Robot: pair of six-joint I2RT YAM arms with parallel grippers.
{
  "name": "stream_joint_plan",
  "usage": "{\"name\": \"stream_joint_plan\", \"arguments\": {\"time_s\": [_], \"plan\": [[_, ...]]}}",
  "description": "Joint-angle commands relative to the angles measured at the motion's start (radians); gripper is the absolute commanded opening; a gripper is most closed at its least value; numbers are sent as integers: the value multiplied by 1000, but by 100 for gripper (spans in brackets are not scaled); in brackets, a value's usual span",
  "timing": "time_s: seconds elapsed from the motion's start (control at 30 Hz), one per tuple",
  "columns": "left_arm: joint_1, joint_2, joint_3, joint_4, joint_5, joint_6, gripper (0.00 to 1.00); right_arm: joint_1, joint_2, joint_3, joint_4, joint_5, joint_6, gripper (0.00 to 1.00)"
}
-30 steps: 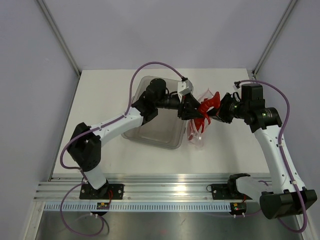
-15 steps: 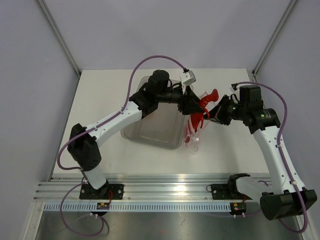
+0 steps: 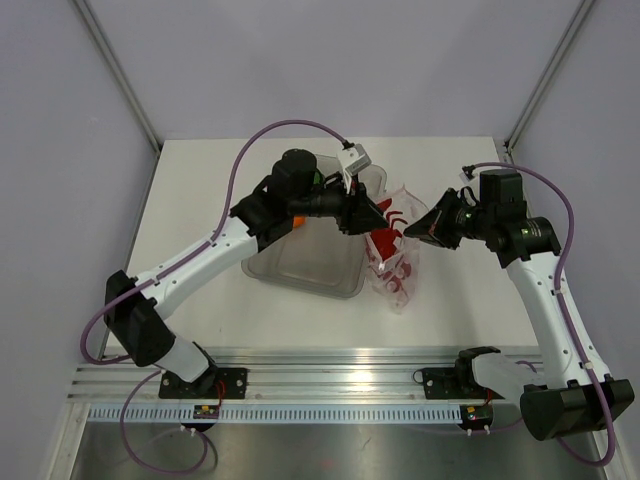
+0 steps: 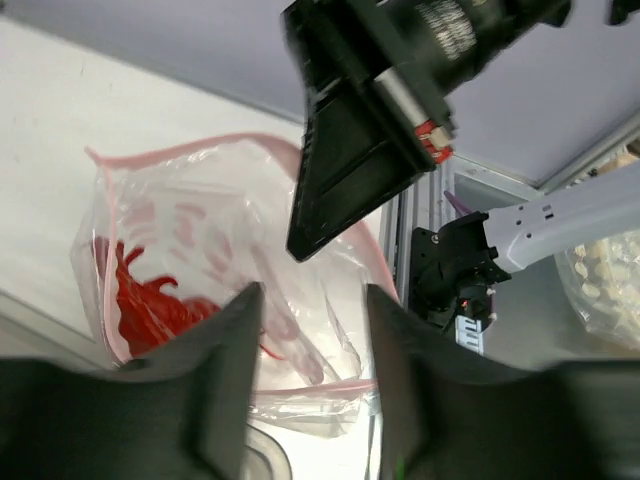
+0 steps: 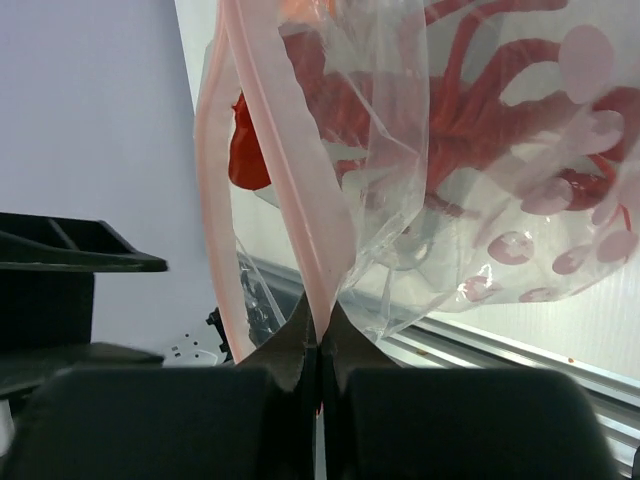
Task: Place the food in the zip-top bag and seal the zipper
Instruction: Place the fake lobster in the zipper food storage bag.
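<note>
The zip-top bag point(image 3: 398, 268), a floppy film of clear, creased plastic printed with pink-red round spots and short dashes, is hung by its mouth over the white desk point(image 3: 200, 200) between the two arms. It is just beside the right-hand wall of a rigid clear rectangular tray point(image 3: 300, 272) with rounded corners. The mouth is turned upward and gapes open, and the zipper point(image 5: 300, 210), a thin matte pinkish strip, is seen running round the rim as a loop. The strip is pinched flat at one point by the right end effector point(image 3: 425, 228), whose black wedge-shaped fingers are pressed together on it. The left end effector point(image 4: 310, 360) is poised over the opposite side of the mouth with its smooth dark fingers point(image 4: 225, 380) set moderately apart, and nothing is seen clamped between them. The lobster point(image 4: 150, 310), of glossy red plastic with thin curved legs, is lodged inside the bag, toward its lower end. White lettering is carried on the black body of the right arm in the left wrist view, but it is too blurred to be read. The marks on the bag are shapes rather than words.
</note>
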Motion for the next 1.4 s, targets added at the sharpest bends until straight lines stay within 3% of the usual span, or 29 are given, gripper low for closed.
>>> {"name": "stream_joint_plan", "arguments": {"time_s": [0.0,0.1,0.17,0.23,0.77,0.97,1.17,1.27,1.37], "plan": [[9,-6,-11,-16,-163,-94,37,8,-27,4,40,-29,12,0],[9,18,19,-62,-239,-145,35,8,-30,1,46,-32,12,0],[9,23,20,-81,-300,-168,46,8,-30,-5,50,-37,13,0],[9,23,20,-100,-375,-181,48,8,-30,-5,49,-41,12,0],[-26,111,51,-265,-359,-181,49,7,-19,-8,49,-37,7,0],[-28,137,57,-292,-334,-169,23,8,-11,-5,52,-37,4,0],[-29,189,121,-377,-329,-141,35,8,-14,3,40,-29,-8,0],[-34,175,112,-374,-351,-139,36,10,-20,4,24,-15,-18,0],[-37,166,109,-361,-340,-136,7,8,-19,0,21,-14,-21,0]]}}
